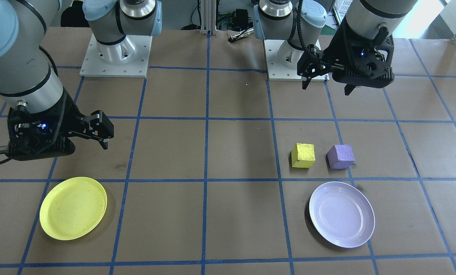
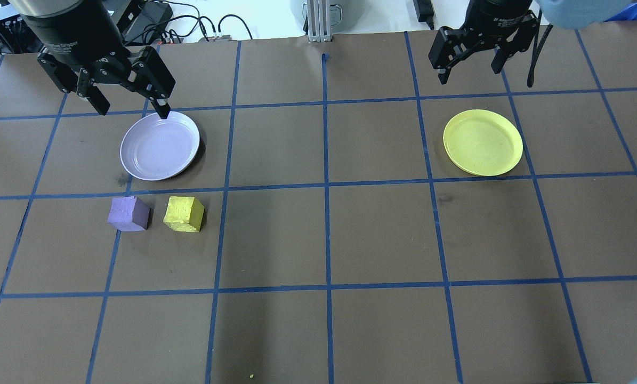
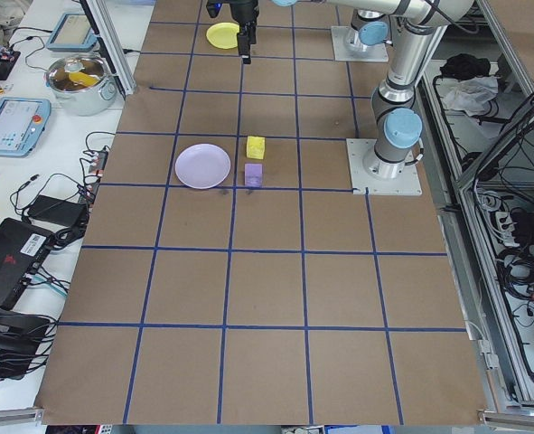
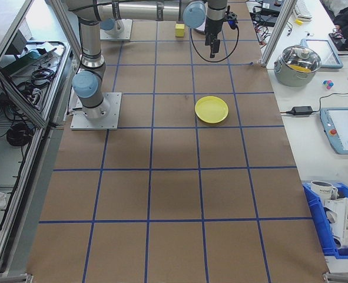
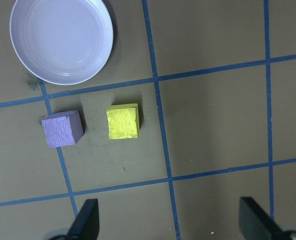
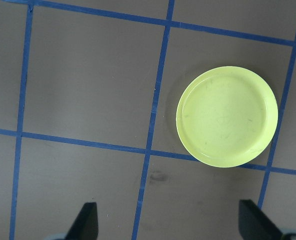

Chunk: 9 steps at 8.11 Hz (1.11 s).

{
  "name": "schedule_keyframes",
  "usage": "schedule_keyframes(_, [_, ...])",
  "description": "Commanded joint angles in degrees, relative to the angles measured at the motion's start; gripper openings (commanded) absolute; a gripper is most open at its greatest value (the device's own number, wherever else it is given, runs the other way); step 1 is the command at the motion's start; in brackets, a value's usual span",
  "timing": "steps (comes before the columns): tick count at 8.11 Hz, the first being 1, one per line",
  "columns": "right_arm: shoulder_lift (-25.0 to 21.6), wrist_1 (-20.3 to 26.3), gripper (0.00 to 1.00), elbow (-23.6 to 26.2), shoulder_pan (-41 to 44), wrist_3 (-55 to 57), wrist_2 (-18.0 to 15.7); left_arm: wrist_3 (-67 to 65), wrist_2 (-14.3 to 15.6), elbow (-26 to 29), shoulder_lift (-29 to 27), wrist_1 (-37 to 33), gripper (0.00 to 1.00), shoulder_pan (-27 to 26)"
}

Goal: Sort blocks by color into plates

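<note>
Left jaws: your left gripper [image 2: 131,104] hangs spread wide with nothing between its fingers, clear of the surface; in the overhead view one fingertip overlaps the far rim of the lavender plate, but the front view shows the gripper [image 1: 327,82] well above the paper.
Right jaws: your right gripper [image 2: 470,69] is likewise spread wide and holds nothing, raised above the surface on the far side of the yellow plate; its two dark fingertips [image 6: 85,222] frame bare paper in its wrist view.
Purple block: you see the small matte light-purple cube [image 2: 129,213] resting on the brown paper-covered surface [image 2: 329,240], partly over a blue tape line, near the lavender plate but apart from it.
Yellow block: the small matte bright-yellow cube [image 2: 184,213] sits just beside the purple one, a narrow gap between them, on the side nearer the surface's middle.
Lavender plate: the round glossy pale-lavender plastic plate [image 2: 160,145] lies flat on the robot's left half, nothing in it.
Yellow plate: the round glossy bright-yellow plastic plate [image 2: 483,142] lies flat on the right half, well apart from both blocks, nothing in it.
</note>
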Motion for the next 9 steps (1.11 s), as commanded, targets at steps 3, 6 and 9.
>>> schedule_keyframes(3, [-1.88,1.05,1.00,0.94,0.05,1.62,0.82,1.34,0.09,-0.64,-0.76,4.10,0.97,0.24])
schedule_keyframes(6, [-1.62,0.26,1.00,1.02,0.05,0.91,0.38,14.95,2.12,-12.98,-3.74,12.49,0.97,8.02])
schedule_keyframes(9, [-1.97,0.26,1.00,2.51,0.05,0.56,0.29,19.85,2.29,-23.39,-4.28,22.54,0.98,13.76])
